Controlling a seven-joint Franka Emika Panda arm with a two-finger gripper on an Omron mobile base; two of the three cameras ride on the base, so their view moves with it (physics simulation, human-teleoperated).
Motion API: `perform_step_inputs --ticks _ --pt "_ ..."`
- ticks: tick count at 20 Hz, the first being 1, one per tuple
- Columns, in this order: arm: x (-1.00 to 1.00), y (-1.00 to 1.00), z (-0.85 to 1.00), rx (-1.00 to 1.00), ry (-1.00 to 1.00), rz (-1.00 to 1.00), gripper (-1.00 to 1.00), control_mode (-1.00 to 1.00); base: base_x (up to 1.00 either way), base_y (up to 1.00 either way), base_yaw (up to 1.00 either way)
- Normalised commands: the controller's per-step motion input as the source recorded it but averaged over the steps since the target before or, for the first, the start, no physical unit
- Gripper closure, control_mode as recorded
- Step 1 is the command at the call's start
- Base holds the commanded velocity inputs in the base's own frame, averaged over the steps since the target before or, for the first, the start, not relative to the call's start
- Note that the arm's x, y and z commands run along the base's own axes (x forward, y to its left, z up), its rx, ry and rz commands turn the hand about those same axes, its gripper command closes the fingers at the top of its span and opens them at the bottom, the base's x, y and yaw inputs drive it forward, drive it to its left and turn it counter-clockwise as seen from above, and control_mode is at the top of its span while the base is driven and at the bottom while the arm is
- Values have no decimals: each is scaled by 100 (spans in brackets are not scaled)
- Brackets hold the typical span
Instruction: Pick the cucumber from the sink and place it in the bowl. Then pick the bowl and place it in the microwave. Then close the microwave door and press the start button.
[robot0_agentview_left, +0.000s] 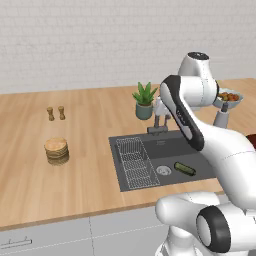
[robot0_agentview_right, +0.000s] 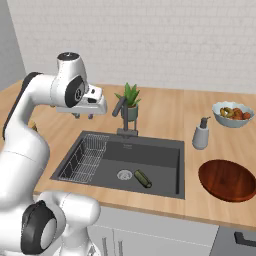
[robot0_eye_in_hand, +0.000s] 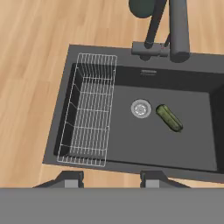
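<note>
The tool (robot0_eye_in_hand: 109, 178) hangs above the sink's near rim, fingers spread wide and empty. In the sink (robot0_eye_in_hand: 192, 153), the cucumber (robot0_eye_in_hand: 169, 117) lies flat on the basin floor just beside the drain (robot0_eye_in_hand: 141, 108), well apart from the wire rack (robot0_eye_in_hand: 89, 109). The bowl (robot0_agentview_right: 228, 180) sits on the desk (robot0_agentview_right: 165, 115) to the sink's right. Farther back stand the faucet (robot0_agentview_right: 120, 111) and a plant (robot0_agentview_right: 130, 102).
</note>
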Motion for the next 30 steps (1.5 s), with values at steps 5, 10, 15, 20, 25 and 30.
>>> perform_step_inputs --ticks 5,10,15,20,25,30 --pt "-2 -43 -29 -3 8 2 -100 -100 0 0 0" --pt "-5 -100 -57 19 -6 19 -100 -100 0 0 0" --pt "-1 -100 -88 26 -1 34 -100 -100 0 0 0" --pt "6 -100 -85 23 1 32 -100 -100 0 0 0" --pt "35 -87 -70 12 12 32 -100 -100 0 0 0" --pt "33 -20 -53 8 23 20 -100 -100 0 0 0"
